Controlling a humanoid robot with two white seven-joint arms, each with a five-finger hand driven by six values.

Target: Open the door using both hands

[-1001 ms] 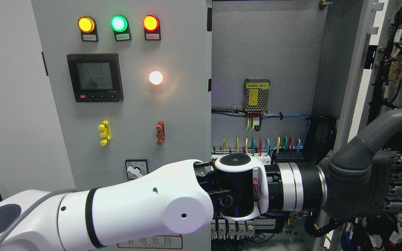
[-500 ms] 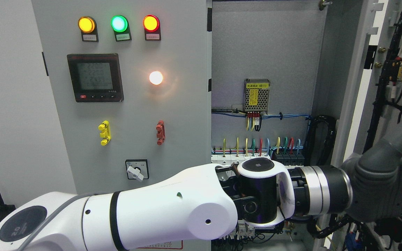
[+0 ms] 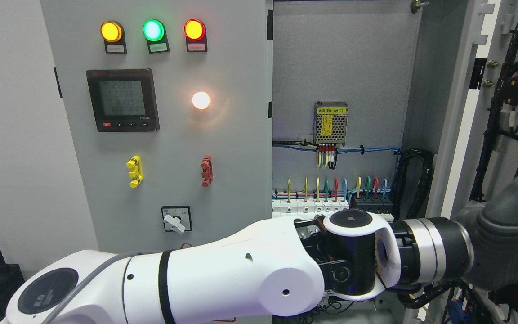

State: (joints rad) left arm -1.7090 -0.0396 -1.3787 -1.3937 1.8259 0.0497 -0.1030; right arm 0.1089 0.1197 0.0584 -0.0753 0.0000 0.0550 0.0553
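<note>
At far right, matte grey left hand [image 3: 506, 243] against open metal door [image 3: 470, 90], finger state unclear, glossy white forearm [image 3: 223, 283].

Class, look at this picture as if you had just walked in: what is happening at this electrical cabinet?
A humanoid robot is opening the cabinet. Its left arm reaches across from the lower left, and its left hand is against the inside of the right door, which stands swung open at the right edge. The hand is partly cut off, so its fingers cannot be judged. The cabinet interior is exposed, showing coloured wiring and breakers. The left door, with its lit indicator lamps and meter, is shut. The right arm is out of view.
</note>
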